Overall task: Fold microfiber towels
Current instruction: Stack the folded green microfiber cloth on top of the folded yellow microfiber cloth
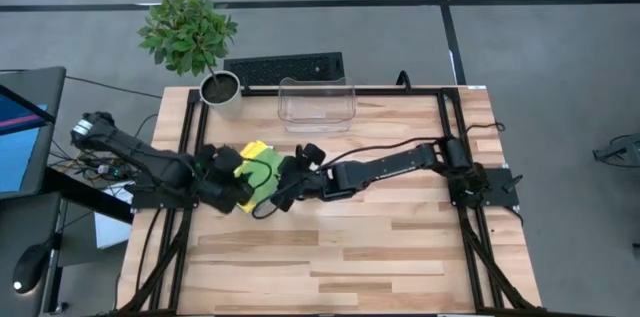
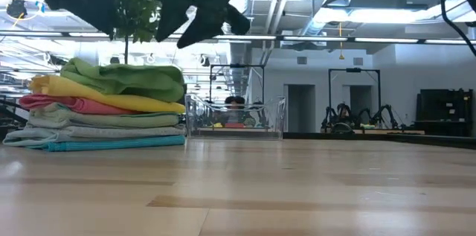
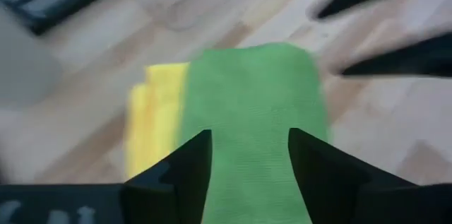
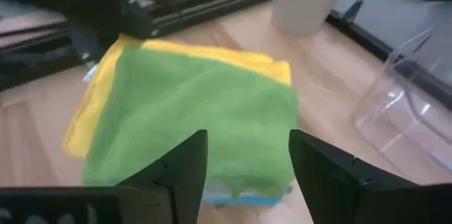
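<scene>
Microfiber towels (image 2: 104, 106), soft folded cloths, lime green topmost, sit stacked near our clear plastic bin (image 1: 317, 105); both released grippers (image 3: 247, 160) (image 4: 247, 160) hover above; folding looks finished.

We see a stack of towels (image 2: 104, 109). The top towel (image 4: 198, 111) is bright green. Under it is a yellow towel (image 2: 111, 96), then a pink one (image 2: 71, 104), a pale green one (image 2: 104, 120), a grey one (image 2: 89, 132) and a teal one (image 2: 119, 144). The table (image 1: 350, 247) is light wood with stripes.
</scene>
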